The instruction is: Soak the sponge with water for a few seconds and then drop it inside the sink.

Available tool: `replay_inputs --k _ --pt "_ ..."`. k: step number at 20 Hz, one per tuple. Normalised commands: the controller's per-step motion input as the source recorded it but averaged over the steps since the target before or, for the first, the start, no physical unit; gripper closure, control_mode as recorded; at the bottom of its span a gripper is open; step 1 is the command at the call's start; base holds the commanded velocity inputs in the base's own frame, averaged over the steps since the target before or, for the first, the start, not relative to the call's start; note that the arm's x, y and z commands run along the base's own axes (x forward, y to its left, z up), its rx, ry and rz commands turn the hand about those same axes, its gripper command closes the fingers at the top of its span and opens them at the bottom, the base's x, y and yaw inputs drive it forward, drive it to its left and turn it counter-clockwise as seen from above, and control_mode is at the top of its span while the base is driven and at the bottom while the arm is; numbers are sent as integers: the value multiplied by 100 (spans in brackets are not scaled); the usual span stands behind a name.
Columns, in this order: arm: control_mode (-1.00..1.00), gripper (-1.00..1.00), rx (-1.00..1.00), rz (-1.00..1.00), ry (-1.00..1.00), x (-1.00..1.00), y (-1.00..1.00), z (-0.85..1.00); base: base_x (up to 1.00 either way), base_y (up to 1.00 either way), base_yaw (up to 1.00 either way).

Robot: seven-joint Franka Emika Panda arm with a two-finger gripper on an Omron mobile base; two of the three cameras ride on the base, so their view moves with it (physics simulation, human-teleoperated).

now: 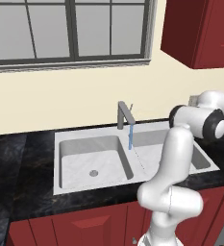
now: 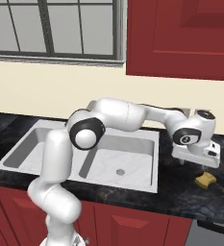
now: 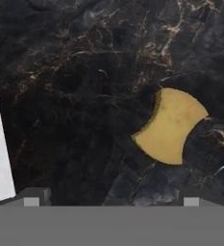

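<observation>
Pincer (image 2: 196, 164) released, hovering over black marbled desk (image 2: 180, 185); small yellow-olive blocky sponge (image 2: 205, 179) lies just beside, untouched.

no readable text, labels or numbers anywhere.

Yellow sponge (image 3: 170, 127) on black marbled counter (image 3: 75, 96), open tool (image 3: 111, 197) tips below

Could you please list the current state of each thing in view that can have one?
Sponge: lying flat on the dark counter right of the sink, not held.
Water: running from the tap.
Sink: both basins without the sponge.
End effector: open, above the counter, beside the sponge.
</observation>
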Motion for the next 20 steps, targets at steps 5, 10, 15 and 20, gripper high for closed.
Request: replay_inputs --k 5,10,15,20 --pt "-100 -100 1 -19 0 23 0 0 0 0 0" --pt "-100 -100 4 -19 0 18 -8 -16 0 0 0" --pt "-100 -100 4 -17 0 15 -21 -26 0 0 0" --pt "-100 -100 0 -11 -1 3 -26 -11 0 0 0"
